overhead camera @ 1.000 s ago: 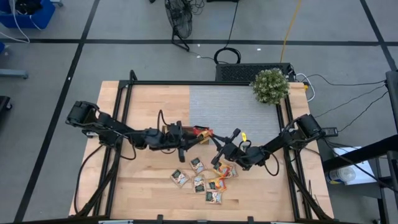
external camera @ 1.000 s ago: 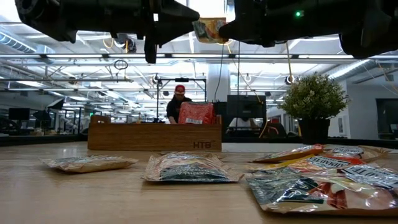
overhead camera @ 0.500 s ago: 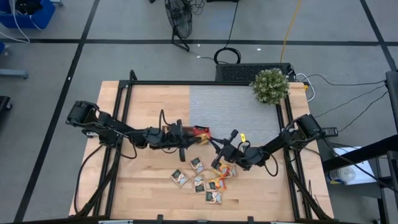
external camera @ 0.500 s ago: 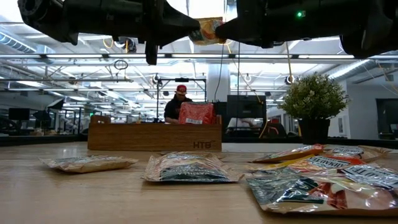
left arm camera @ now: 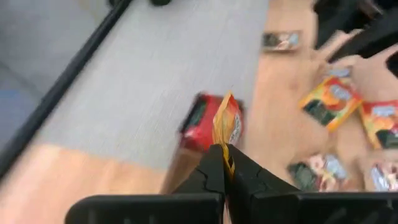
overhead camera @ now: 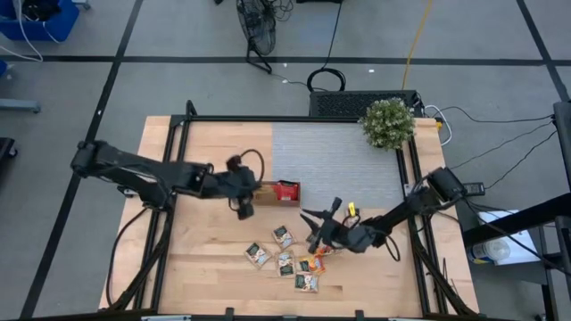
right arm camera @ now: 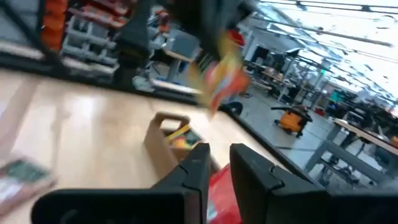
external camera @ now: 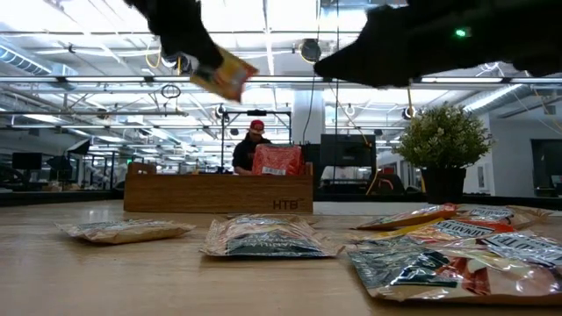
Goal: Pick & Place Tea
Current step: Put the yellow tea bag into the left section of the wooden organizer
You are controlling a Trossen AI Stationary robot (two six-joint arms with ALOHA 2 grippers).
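A sachet (left arm camera: 226, 127), orange, hung above the tray (overhead camera: 268, 192), pinched in our left gripper (left arm camera: 224, 163); our right gripper (right arm camera: 215, 163), jaws slightly parted and empty, hovered over loose sachets (overhead camera: 287, 260).

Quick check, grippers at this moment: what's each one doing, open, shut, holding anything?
Left gripper: shut on an orange tea sachet, lifted above the wooden tray.
Right gripper: open, holding nothing, over the loose sachets.

orange sachet (left arm camera: 227, 127) aloft, likely pinched edge-on; other sachets (overhead camera: 293, 258) scattered flat.
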